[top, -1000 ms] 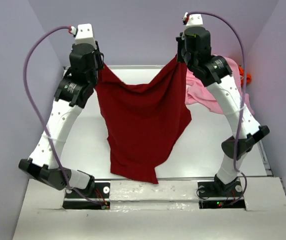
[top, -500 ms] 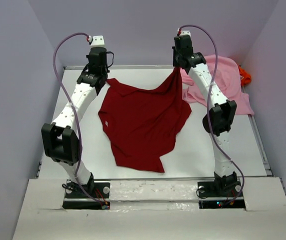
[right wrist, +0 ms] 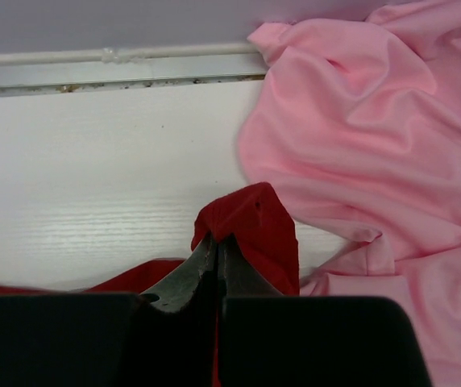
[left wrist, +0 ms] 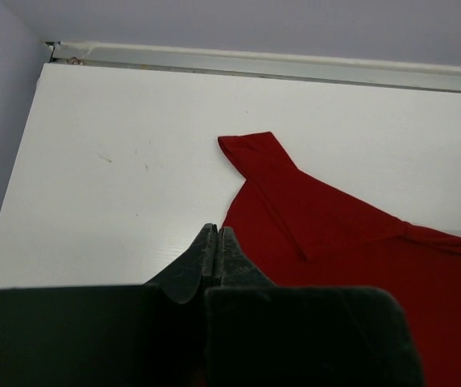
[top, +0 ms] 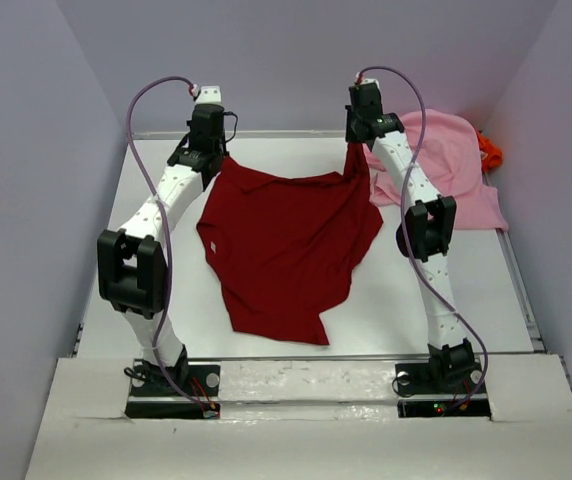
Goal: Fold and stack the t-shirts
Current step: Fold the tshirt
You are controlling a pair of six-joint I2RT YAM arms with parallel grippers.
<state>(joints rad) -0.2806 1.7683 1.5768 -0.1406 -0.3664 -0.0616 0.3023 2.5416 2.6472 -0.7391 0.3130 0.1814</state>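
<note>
The dark red t-shirt (top: 286, 240) lies spread on the white table, its far edge still lifted at the right corner. My left gripper (top: 211, 160) is shut and empty near its far left corner; in the left wrist view the jaws (left wrist: 216, 231) are closed, with the red cloth (left wrist: 359, 258) to their right. My right gripper (top: 356, 148) is shut on the far right corner, and red cloth (right wrist: 255, 218) bunches over its closed tips (right wrist: 217, 239). The light pink t-shirt (top: 451, 165) lies crumpled at the back right, and also shows in the right wrist view (right wrist: 359, 137). A bit of the bright orange t-shirt (top: 490, 153) shows behind it.
A raised rim (top: 286, 133) runs along the table's far edge, close ahead of both grippers (left wrist: 255, 60). Purple walls enclose the table on the left, back and right. Both arm bases stand at the near edge.
Both arms have reached forward and down toward the far edge. The dark red shirt, which was hanging between the raised grippers, now lies spread on the table.
</note>
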